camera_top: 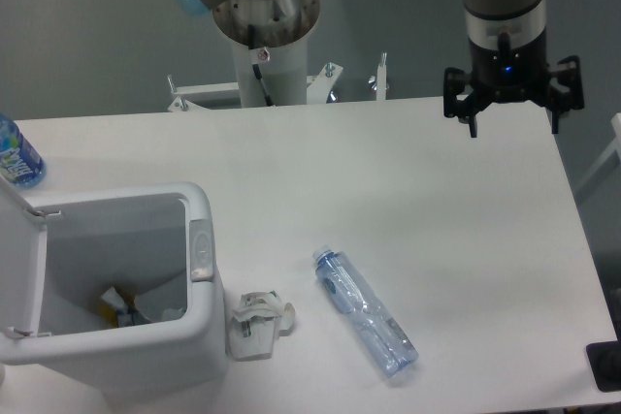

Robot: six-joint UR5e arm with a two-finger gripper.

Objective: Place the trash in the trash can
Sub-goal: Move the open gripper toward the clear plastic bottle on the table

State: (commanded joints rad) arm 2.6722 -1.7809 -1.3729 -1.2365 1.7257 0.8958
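My gripper [513,111] hangs over the table's [408,191] far right edge, fingers spread wide, holding nothing. The crushed bottle [364,312] lies near-centre, its long axis diagonal, blue cap pointing far-left; its label is unreadable. The crumpled scrap [257,323] sits just beside the open trash can [199,269], at left.

**One fixed camera, high and facing the robot**

A single view looks down from above the table's [408,210] near edge toward the arm's base [264,36] at 12 o'clock. It stands at middle distance; the bin [199,239] at 8 o'clock is cut off by the frame.
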